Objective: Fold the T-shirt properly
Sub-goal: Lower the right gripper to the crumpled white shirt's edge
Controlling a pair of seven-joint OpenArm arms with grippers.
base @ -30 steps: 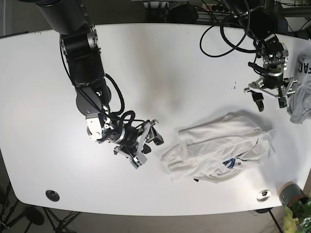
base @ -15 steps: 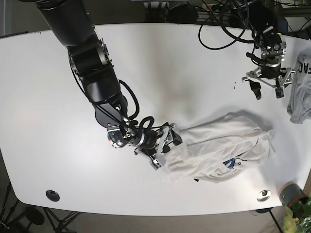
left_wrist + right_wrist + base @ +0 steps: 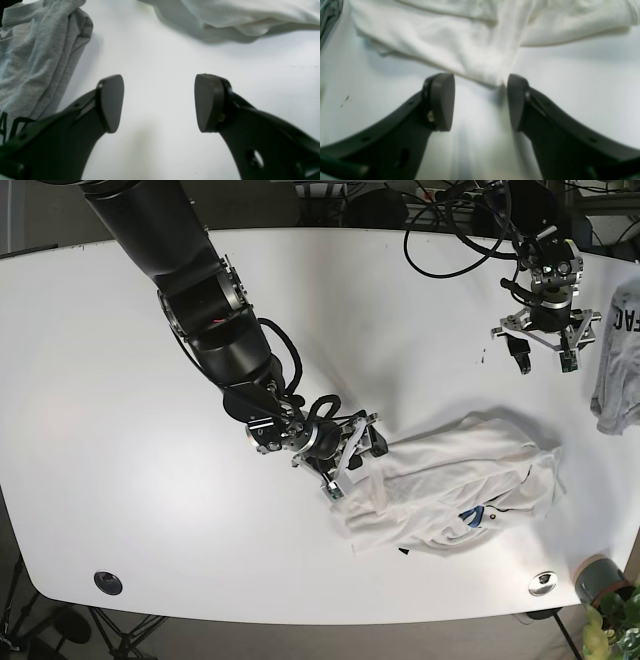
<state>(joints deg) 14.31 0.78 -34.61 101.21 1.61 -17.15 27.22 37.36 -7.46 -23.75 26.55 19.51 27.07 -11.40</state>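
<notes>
On the white surface [image 3: 130, 380], the crumpled white T-shirt [image 3: 450, 480] lies bunched toward the near right, not yet spread or folded. The right gripper [image 3: 352, 460] sits low at the shirt's left edge, jaws parted, holding nothing; in the right wrist view a fold of cloth [image 3: 480, 67] lies just ahead of the gap, touching or nearly touching the right-hand pad, not between the pads yet. The left gripper [image 3: 541, 352] hangs over bare surface at the far right, also spread and empty, well apart from the T-shirt and near a grey shirt [image 3: 618, 365] at the surface's edge.

Step in hand looks like grabbing the shirt's left edge to pull it flat. To do it well: push a little further so the hem sits fully between the pads, stay low so only one or two layers get pinched, close firmly, then drag outward away from the bunch rather than lifting high. The left gripper probably needs to come in on the opposite edge so the cloth stretches instead of sliding.

Against a second ago: the right arm has travelled from open surface, just left of the T-shirt, right up to its edge; the left gripper has drifted slightly toward the far edge. The T-shirt itself looks about the same shape.
</notes>
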